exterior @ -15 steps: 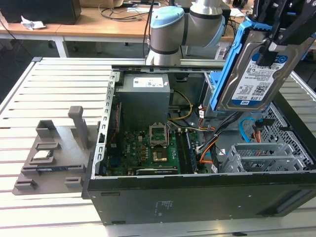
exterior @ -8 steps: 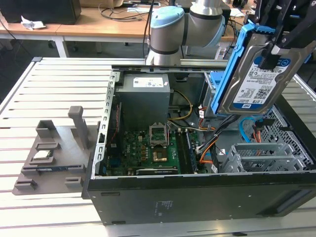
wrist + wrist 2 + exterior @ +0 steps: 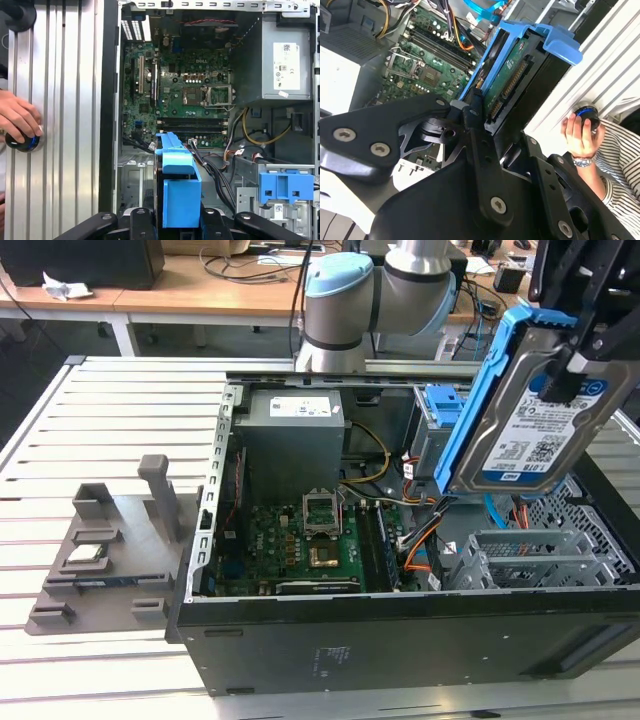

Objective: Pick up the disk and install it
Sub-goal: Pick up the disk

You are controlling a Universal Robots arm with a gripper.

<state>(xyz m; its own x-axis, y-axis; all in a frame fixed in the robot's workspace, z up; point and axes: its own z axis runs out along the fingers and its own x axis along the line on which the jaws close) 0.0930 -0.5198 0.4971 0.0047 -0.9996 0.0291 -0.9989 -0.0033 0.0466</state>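
The disk (image 3: 530,420), a silver hard drive with a white-and-blue label and a blue plastic frame, hangs tilted in the air over the right end of the open computer case (image 3: 400,630), on the exterior view's right. My black gripper (image 3: 572,362) is shut on its upper part. In the second wrist view the disk (image 3: 512,75) is edge-on with its green board showing, clamped between my fingers (image 3: 474,112). The first wrist view looks down its blue frame (image 3: 177,185) into the case.
Inside the case lie the motherboard (image 3: 300,540), the grey power supply (image 3: 295,435), loose cables (image 3: 420,530) and grey drive cages (image 3: 540,555), one with a blue latch (image 3: 285,187). A grey fixture (image 3: 110,550) sits on the slatted table. A person's hand (image 3: 20,120) rests on a round button.
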